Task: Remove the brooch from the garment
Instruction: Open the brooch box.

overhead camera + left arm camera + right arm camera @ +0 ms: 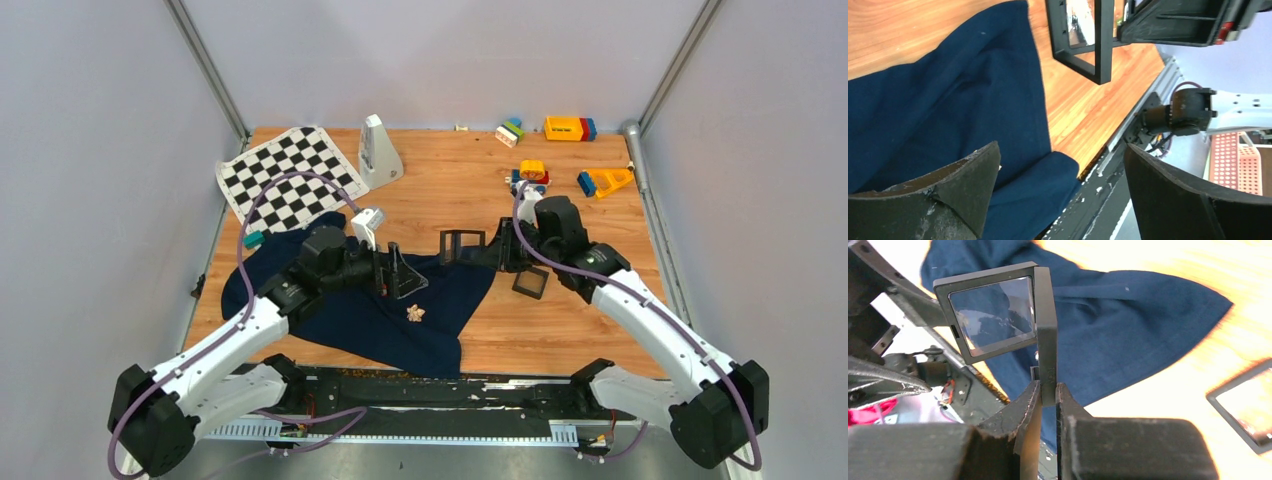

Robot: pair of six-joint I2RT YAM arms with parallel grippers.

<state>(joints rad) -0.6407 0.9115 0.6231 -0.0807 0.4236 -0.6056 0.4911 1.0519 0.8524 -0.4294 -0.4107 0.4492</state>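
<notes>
Two robot arms reach over a wooden table. One dark navy garment lies crumpled on the near left of the table. One small cream brooch sits on the garment, just to the near side of the left fingertips and not touching them.

The left gripper hangs over the garment. Its two fingers are spread wide, and only blue cloth and the table's edge show in the gap between them.

The right gripper points at the left one, with their tips near each other. Its two fingers are pinched tight on the edge of one black frame with a clear pane, held upright above the garment's edge. A second frame, also black, lies flat on the wood just beside the right fingers, on their near side.

Well beyond the left fingers lie one black-and-white chequered mat and one white wedge standing upright. Well beyond the right fingers are four clumps of coloured blocks; the count of single blocks is unclear.
</notes>
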